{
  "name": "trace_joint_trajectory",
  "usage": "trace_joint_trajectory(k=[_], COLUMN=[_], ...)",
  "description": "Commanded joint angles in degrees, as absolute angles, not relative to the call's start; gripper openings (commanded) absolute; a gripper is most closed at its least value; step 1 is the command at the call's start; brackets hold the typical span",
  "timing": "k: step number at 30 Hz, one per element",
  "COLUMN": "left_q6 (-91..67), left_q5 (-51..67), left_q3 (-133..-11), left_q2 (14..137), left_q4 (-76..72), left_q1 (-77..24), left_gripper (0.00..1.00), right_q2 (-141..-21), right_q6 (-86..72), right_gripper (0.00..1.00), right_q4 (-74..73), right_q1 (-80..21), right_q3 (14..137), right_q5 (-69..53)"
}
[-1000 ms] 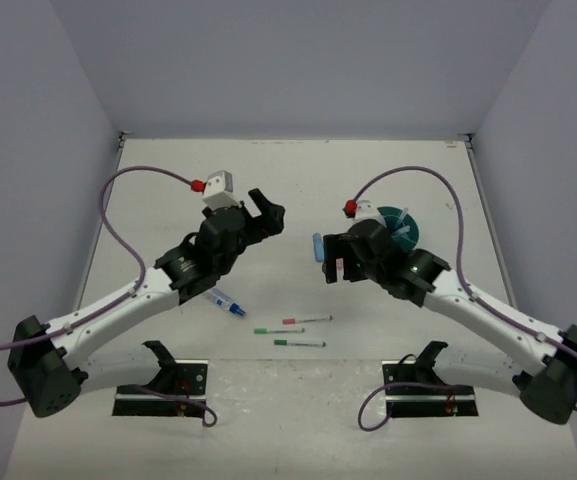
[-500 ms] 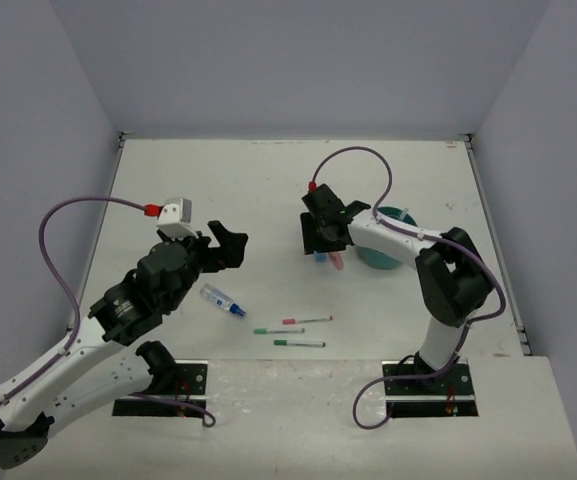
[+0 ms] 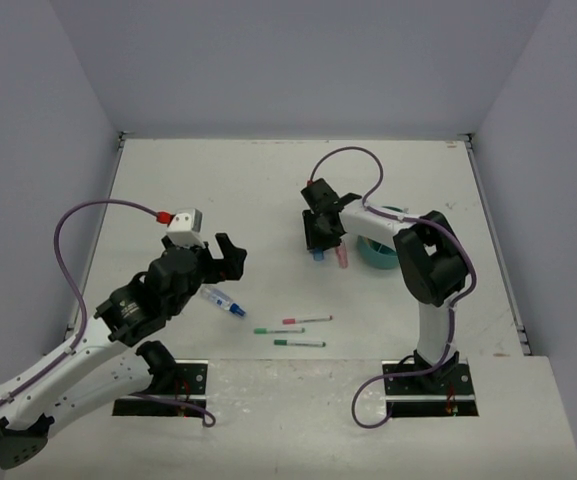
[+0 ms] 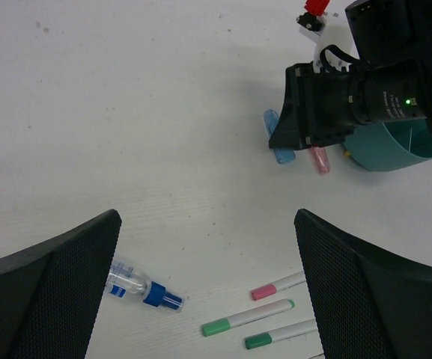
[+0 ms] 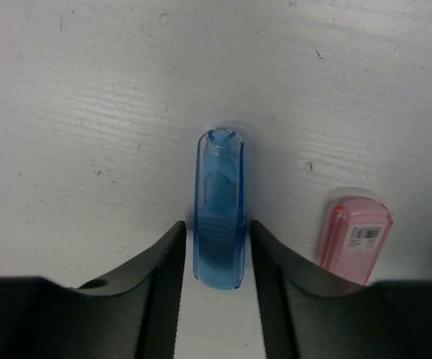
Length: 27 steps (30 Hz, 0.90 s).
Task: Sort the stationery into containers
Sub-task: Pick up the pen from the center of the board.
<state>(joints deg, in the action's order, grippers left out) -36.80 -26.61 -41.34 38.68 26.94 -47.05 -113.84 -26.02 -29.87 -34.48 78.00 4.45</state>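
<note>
Whole bench (image 3: 218,180) viewed from high behind, blue highlighter (image 5: 218,209) framed close, straight down, by right wrist, also caught obliquely, farther off, by left wrist

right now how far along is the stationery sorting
Done: something light shows inside the teal cup, though its inside is mostly hidden. In hand: the right gripper is clamped on the blue highlighter, which lies on the table. To go: pink highlighter, blue-capped tube, three pens, all loose on the table. The left gripper is open, empty.
</note>
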Motion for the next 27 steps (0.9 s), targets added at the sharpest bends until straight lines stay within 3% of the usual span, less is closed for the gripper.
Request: trace_joint_trajectory(k=[1, 5, 8, 10, 16, 23, 27], left_q6=[-36.23, -39.05, -41.13, -42.96, -39.58, -41.92, -43.62], left_q5=[-26.04, -24.56, -22.24, -17.75, 4.65, 13.65, 17.72], left_q3=[-40.60, -39.82, -40.05, -41.07, -38.07, -35.71, -36.00], left_q2=[39.00, 41.26, 43.92, 46.94, 50.79, 53.10, 55.94], left_q4=[25.41, 21.88, 17.68, 14.09, -9.45, -22.10, -30.48], left_q1=[-47.11, -47.11, -47.12, -47.11, -47.18, -47.11, -47.17], left_gripper=[1.00, 1.00, 1.00, 1.00, 0.99, 0.89, 0.76], right_q2=[-115.63, -110.60, -103.32, -93.63, -68.29, -49.76, -45.80], right_q6=[-25.16, -23.59, -21.37, -18.28, -11.98, -11.59, -11.16], right_gripper=[0.28, 0.00, 0.00, 0.00, 0.00, 0.00, 0.00], right_q4=[-31.11, -29.49, -26.67, -18.07, -1.84, 0.18, -3.51], right_q1=[-34.63, -35.40, -37.86, -43.03, -49.53, -49.83, -49.83], right_q3=[78.07, 75.73, 72.57, 64.20, 45.60, 38.11, 38.99], right_q5=[2.58, 1.78, 3.06, 5.41, 1.50, -1.31, -2.70])
